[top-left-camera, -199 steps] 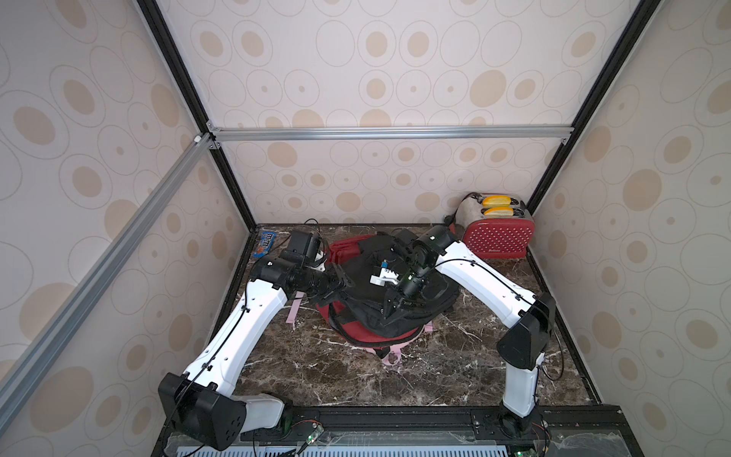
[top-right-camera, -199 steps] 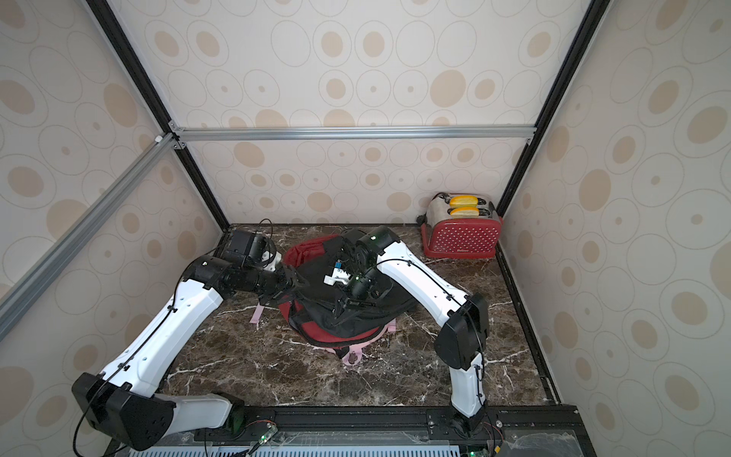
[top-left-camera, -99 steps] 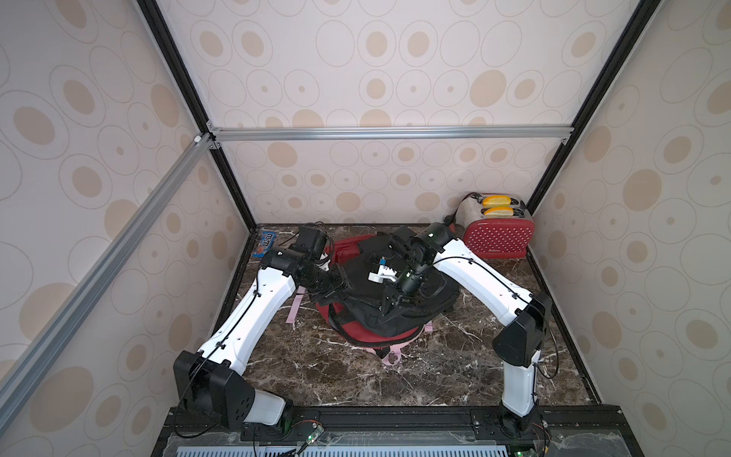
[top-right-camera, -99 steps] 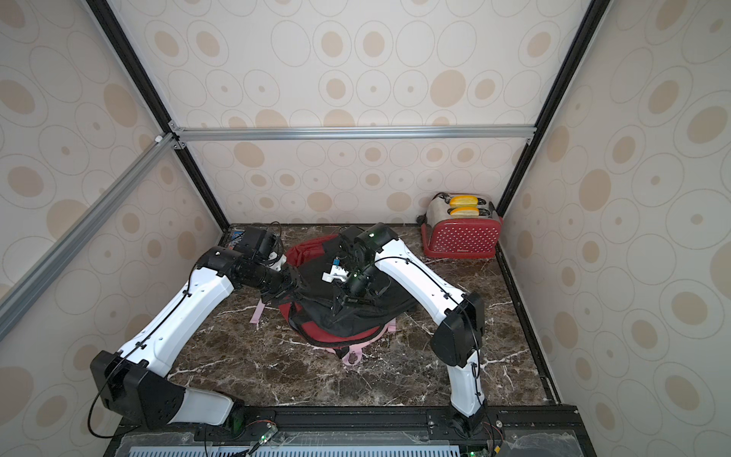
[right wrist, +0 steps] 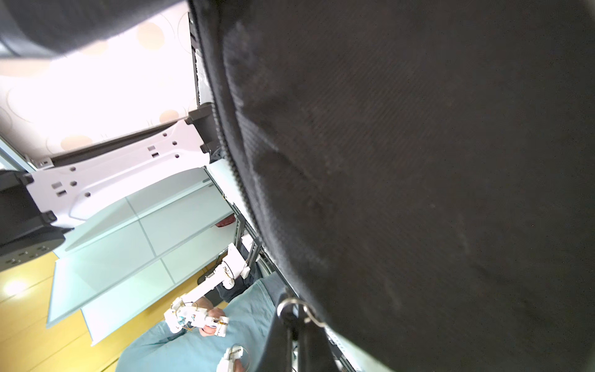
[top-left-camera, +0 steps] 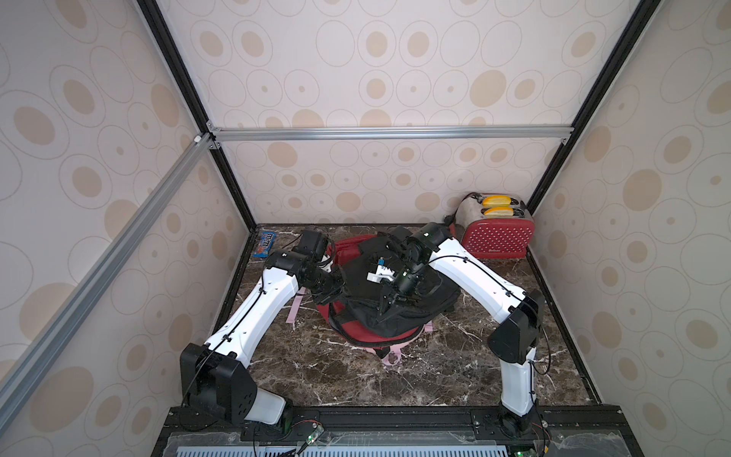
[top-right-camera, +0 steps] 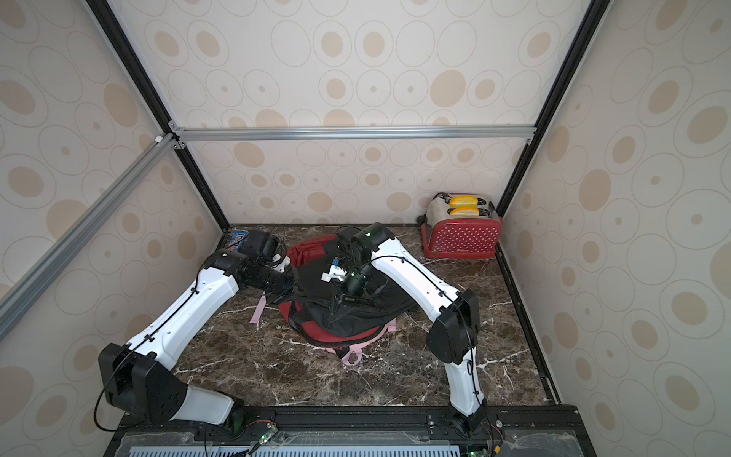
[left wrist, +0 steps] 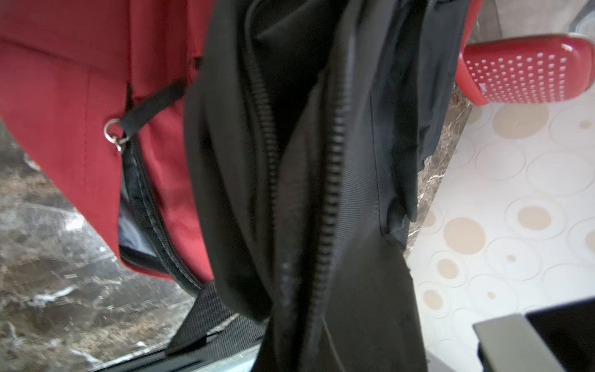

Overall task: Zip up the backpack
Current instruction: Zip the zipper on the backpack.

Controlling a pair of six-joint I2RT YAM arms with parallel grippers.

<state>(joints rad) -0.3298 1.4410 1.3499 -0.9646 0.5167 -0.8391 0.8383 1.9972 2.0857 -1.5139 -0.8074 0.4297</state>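
Left gripper [top-left-camera: 335, 291] advanced, wrist-only open zipper [left wrist: 335, 180], hold unclear

Can't make out the fingertips of my left gripper [top-left-camera: 335, 292] in both top views. They're buried in the black fabric of the backpack [top-left-camera: 429, 294], and the left wrist cam doesn't catch them at all. The right gripper [top-left-camera: 383, 310] is closed like the left one, but it's black on black, so I can't tell what either is pinching. The right wrist cam is mostly blurry fabric right up against the lens. On the left wrist cam the zipper [left wrist: 331, 180] teeth are smeared, its ends run out of frame, and I can't tell where the slider sits. The toaster [left wrist: 528, 74] is cropped too.
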